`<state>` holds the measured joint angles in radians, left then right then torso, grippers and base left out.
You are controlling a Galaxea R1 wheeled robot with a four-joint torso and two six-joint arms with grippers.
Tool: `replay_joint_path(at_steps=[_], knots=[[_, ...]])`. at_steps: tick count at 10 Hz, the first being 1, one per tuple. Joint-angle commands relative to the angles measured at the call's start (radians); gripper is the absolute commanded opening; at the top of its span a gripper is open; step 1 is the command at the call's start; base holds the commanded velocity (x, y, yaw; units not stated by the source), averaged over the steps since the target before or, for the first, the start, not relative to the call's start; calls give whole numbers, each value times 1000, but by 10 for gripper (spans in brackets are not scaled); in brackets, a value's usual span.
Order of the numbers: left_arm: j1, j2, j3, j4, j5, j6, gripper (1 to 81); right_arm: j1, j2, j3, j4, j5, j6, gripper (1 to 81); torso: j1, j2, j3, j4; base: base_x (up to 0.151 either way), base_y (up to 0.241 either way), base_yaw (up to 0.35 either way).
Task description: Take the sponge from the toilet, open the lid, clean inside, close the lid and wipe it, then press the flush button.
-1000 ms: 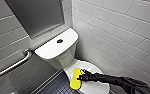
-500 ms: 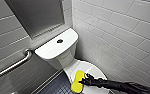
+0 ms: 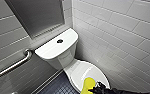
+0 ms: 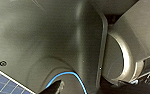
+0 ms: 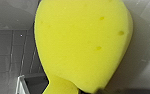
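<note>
Head view: we record the toilet [image 3: 66, 62] standing in a corner of white tiled walls, with the flush button [image 3: 60, 41] dark in the middle of the tank top. The lid [image 3: 87, 71] lies down over the bowl. The sponge [image 3: 88, 83] sits on the lid's front part, near its edge, pinched by the right pincer [image 3: 95, 88]. A metal grab bar [image 3: 14, 65] runs along the left wall.

Left wrist view: the robot's own dark plating and a corner of floor tiles [image 4: 1, 83]; we cannot tell the left pincer's state.

Right wrist view: the sponge, squeezed narrow at its gripped end, lies against glossy white ceramic
</note>
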<state>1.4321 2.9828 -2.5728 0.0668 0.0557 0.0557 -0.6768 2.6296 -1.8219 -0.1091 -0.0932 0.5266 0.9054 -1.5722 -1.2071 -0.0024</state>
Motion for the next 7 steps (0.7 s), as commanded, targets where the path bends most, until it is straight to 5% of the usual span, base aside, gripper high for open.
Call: replay_joint_path(at_steps=[1,7], knots=[[20,-2,9,-2,88,9,811,-37,-155,93,-4,-43,9,10,0,0,0,0,0,0,0],[20,3,9,-1,88,9,811,-235,-504,284,9,168,13,10,0,0,0,0,0,0,0]])
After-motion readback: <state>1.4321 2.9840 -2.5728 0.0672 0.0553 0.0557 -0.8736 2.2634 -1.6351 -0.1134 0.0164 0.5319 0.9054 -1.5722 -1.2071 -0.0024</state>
